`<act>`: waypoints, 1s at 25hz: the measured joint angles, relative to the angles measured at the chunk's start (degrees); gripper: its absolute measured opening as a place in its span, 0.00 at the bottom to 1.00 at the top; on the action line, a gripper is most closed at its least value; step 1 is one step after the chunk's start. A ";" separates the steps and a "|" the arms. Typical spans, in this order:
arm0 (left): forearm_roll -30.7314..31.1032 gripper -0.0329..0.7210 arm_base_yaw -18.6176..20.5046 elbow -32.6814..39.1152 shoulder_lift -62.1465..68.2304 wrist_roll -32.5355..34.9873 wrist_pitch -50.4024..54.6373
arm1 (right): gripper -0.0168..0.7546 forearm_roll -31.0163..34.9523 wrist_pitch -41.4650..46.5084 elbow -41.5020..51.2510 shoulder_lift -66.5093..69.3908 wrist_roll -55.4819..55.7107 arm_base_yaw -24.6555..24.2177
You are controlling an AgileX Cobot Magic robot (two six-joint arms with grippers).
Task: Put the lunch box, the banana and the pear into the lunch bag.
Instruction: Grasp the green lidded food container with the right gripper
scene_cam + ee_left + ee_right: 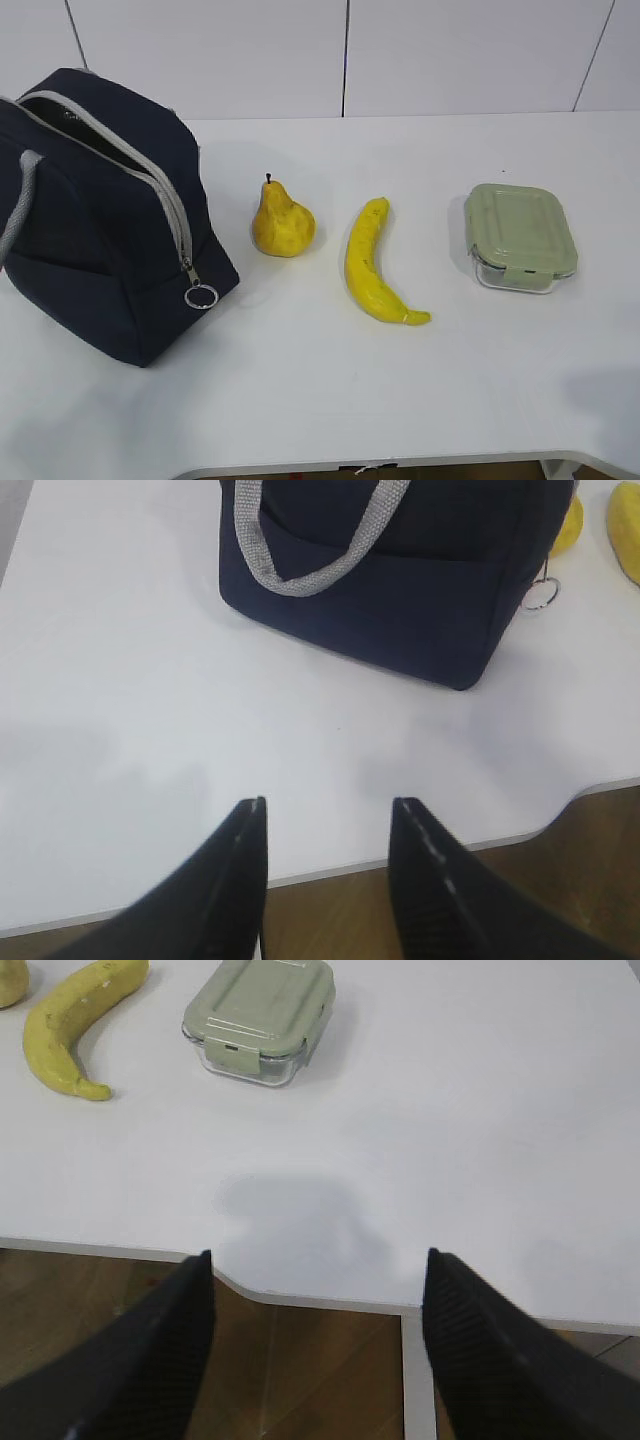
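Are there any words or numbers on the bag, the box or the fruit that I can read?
None can be read.
bag: plain navy, no writing shows.
box: plain green lid, no label.
banana and pear: no stickers.

Lunch bag (100, 215): left side cropped in the exterior view, top cropped in the left wrist view; interior not discernible. Pear (10, 980): mostly cropped in the right wrist view.

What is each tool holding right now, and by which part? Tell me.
Nothing is held. The left tool and right tool both stand open and empty near the table's front edge. The lunch box, banana and pear lie untouched.
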 joint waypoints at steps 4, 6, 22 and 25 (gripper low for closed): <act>0.00 0.43 0.00 0.00 0.00 0.00 0.00 | 0.77 0.07 0.00 0.00 0.00 0.00 0.00; 0.00 0.43 0.00 0.00 0.00 0.00 0.00 | 0.78 0.07 0.00 0.00 0.00 0.00 0.00; 0.00 0.43 0.00 0.00 0.00 0.00 0.00 | 0.78 0.07 -3.99 -6.52 12.62 0.00 0.00; 0.00 0.43 0.00 0.00 0.00 0.00 0.00 | 0.78 0.07 -4.52 -8.11 15.69 0.00 0.00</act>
